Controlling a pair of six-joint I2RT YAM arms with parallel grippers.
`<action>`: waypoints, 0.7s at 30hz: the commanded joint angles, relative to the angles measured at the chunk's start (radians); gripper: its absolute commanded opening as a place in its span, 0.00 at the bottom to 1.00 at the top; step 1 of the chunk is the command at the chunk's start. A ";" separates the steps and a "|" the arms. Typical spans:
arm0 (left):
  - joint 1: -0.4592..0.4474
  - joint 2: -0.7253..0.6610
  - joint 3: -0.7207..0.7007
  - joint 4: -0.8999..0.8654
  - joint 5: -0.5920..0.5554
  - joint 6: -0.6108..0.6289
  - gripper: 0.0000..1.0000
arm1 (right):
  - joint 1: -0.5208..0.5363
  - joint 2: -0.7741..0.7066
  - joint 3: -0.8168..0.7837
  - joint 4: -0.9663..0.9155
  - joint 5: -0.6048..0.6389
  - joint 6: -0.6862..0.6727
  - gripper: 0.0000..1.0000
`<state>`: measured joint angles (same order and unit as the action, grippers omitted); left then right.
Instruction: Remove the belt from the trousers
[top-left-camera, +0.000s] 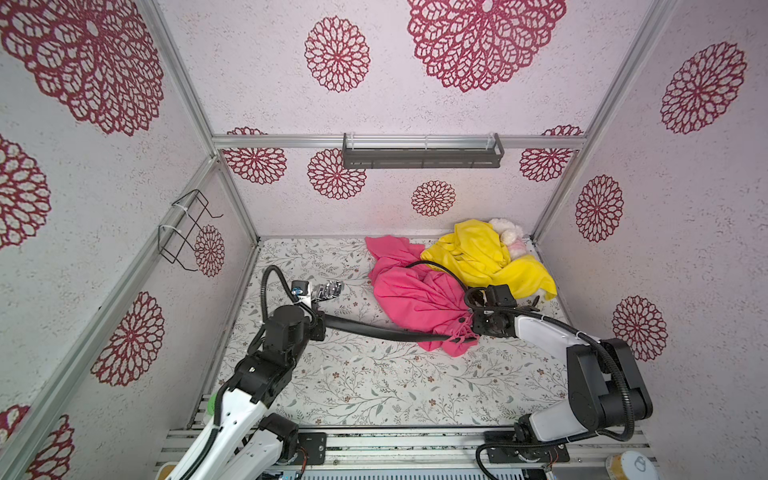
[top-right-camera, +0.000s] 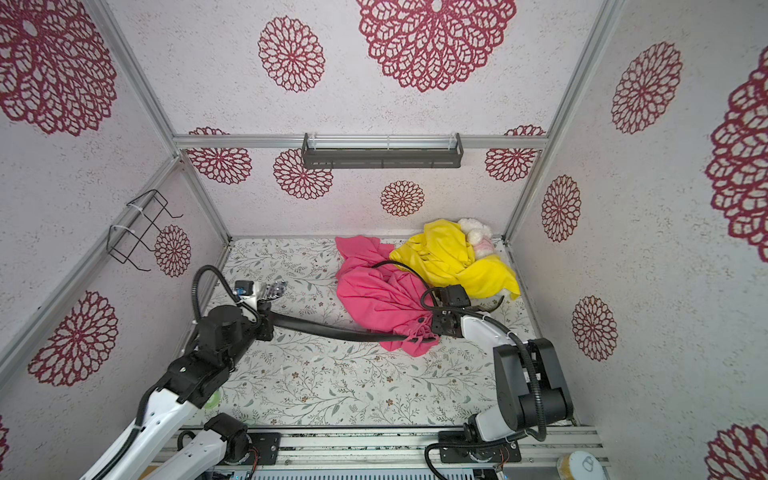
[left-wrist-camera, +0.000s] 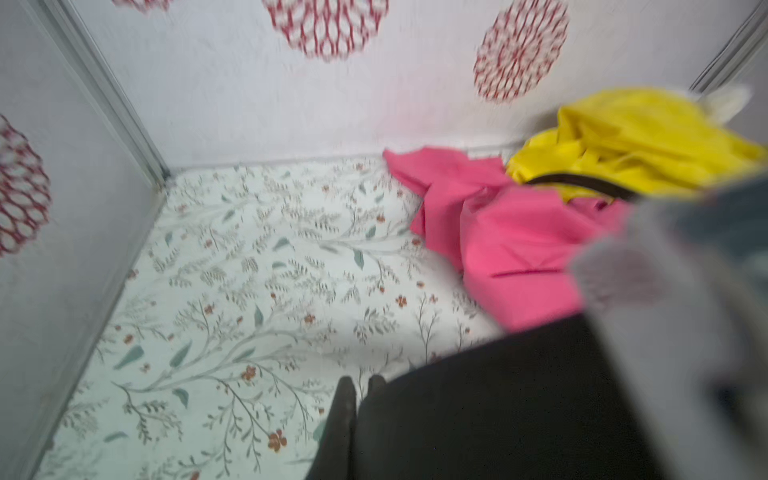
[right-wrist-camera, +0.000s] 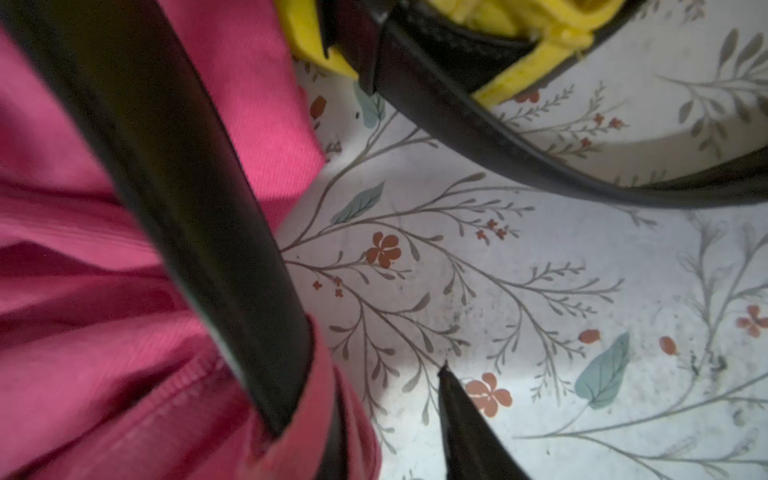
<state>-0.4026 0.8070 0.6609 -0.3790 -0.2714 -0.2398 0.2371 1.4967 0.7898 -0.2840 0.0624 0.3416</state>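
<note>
Floral worktop (top-left-camera: 374, 386) under both arms, front edge cut off by the rail.

Pink trousers (top-left-camera: 415, 295) are bunched up against the right tool (top-left-camera: 471, 329), and the heap spreads from it toward the back wall.

Yellow garment (top-left-camera: 482, 253) is heaped beyond the right tool, touching the pink heap. A second dark strap (right-wrist-camera: 436, 108) runs through its yellow loops, both ends out of view.

Black belt (top-left-camera: 374, 330) spans from the left tool (left-wrist-camera: 360, 399) across to the right tool, lifted off the worktop. The far end goes through a pink loop (right-wrist-camera: 303, 399) on the waistband, just beside the right tool.

White plush toy (top-left-camera: 509, 232) sits past the yellow heap, well apart from the right tool and mostly hidden.

Silver buckle (top-left-camera: 329, 289) is just beyond the left tool, a grey blur in the left wrist view.

Tin (top-left-camera: 631, 465) sits behind the right arm's base, cut off, lid mark too small to read.

Left tool is clamped on the belt near the buckle end. On the right tool only one fingertip (right-wrist-camera: 457, 415) is clear, apart from the pink cloth. The other is hidden by the loop, but the tool is not gripping.
</note>
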 joint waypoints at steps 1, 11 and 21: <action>0.016 0.134 -0.015 0.078 0.020 -0.096 0.00 | 0.028 0.007 -0.014 -0.023 0.063 0.005 0.38; 0.004 0.445 0.118 -0.070 0.015 -0.244 0.83 | 0.072 0.020 -0.015 -0.004 0.048 0.014 0.36; -0.306 0.569 0.455 -0.164 0.085 -0.100 0.97 | 0.092 -0.007 -0.026 -0.002 0.033 0.013 0.36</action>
<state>-0.6434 1.2980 1.0260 -0.5262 -0.2611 -0.4068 0.3172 1.5051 0.7761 -0.2604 0.1017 0.3428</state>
